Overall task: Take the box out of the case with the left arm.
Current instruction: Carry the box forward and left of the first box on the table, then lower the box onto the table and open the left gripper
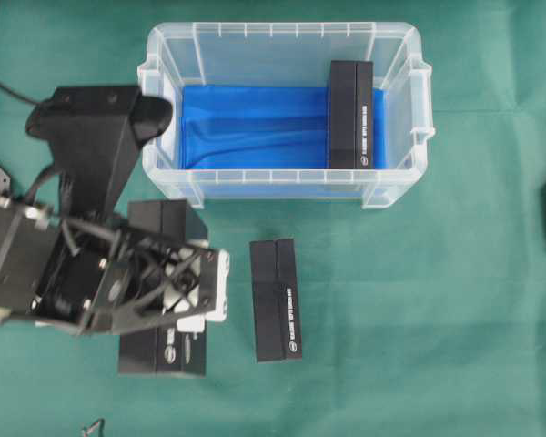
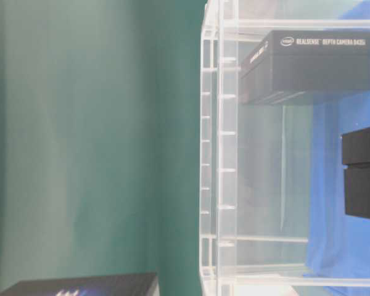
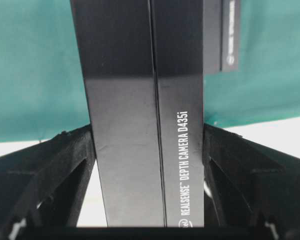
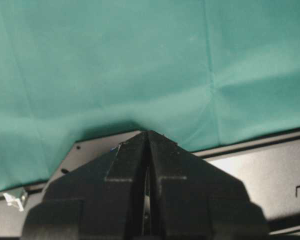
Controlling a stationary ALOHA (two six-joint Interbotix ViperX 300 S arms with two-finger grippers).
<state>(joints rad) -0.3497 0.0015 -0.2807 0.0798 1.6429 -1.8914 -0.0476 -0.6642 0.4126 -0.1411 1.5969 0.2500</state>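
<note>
The case (image 1: 282, 29) is a clear tub with a blue cloth (image 1: 255, 127) on its bottom, at the back centre. One black box (image 1: 350, 114) stands inside it at the right end; it also shows in the table-level view (image 2: 308, 68). My left gripper (image 1: 177, 291) is at the front left, outside the case, shut on another black box (image 1: 162, 350). In the left wrist view this box (image 3: 140, 125) fills the gap between both fingers (image 3: 65, 160). My right gripper (image 4: 149, 137) is shut and empty over green cloth.
A third black box (image 1: 276, 299) lies on the green cloth in front of the case, right of my left gripper; it also shows in the left wrist view (image 3: 220, 35). The case wall (image 2: 219, 154) fills the right of the table-level view.
</note>
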